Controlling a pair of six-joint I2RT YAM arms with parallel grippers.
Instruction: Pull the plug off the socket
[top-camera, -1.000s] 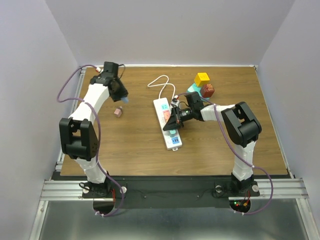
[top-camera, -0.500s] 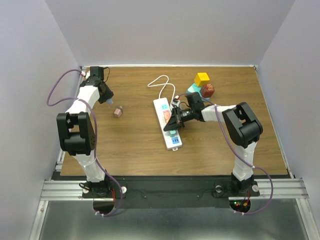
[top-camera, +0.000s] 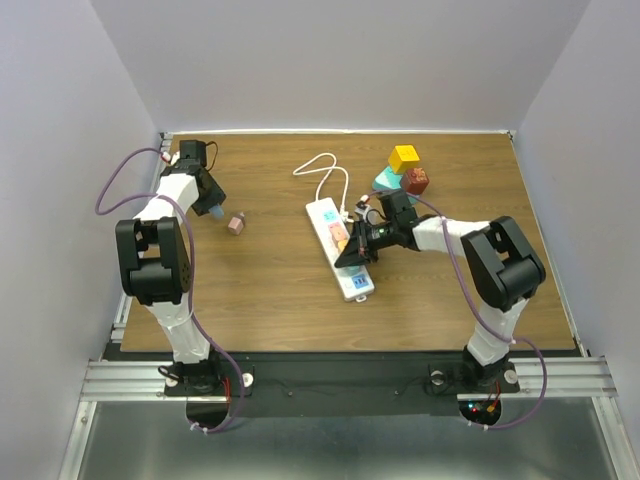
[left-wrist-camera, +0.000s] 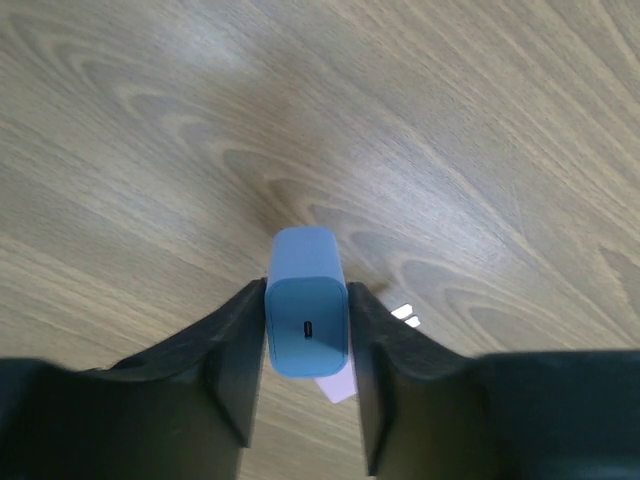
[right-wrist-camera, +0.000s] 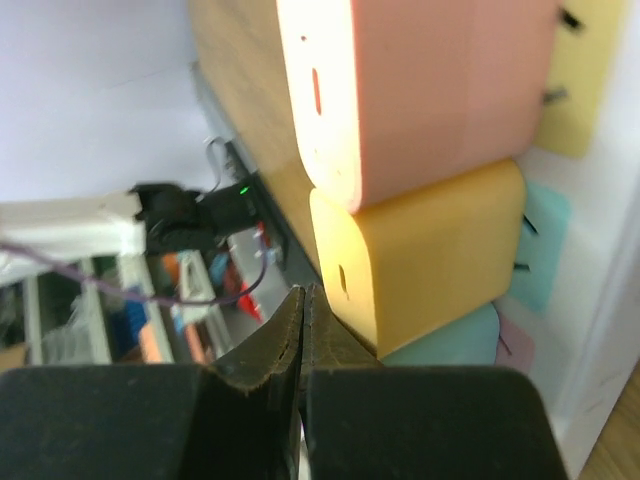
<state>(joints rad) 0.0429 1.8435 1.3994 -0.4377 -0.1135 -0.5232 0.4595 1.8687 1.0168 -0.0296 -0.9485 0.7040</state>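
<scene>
From above, the socket (top-camera: 325, 216) lies mid-desk (top-camera: 250, 300) with the right claw (top-camera: 350, 257) over it. The left claw (top-camera: 214, 209) is at ten o'clock.

Left wrist: that claw pinches a blue plug (left-wrist-camera: 306, 325).

Right wrist: claw pressed together, empty, below a pink plug (right-wrist-camera: 430, 90) and a yellow plug (right-wrist-camera: 420, 260) in the socket.

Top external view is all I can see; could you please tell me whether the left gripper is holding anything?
Observer: Yes. The left wrist view shows the left gripper clamped on a blue plug, a finger on each side.
Operator: Thank you. Are the right gripper's fingers open?
Observer: No. The right wrist view shows the right gripper shut and empty, its tips beside a yellow plug.
Operator: Is anything else plugged in there?
Observer: A pink plug sits right against the yellow one on the power strip.
</scene>
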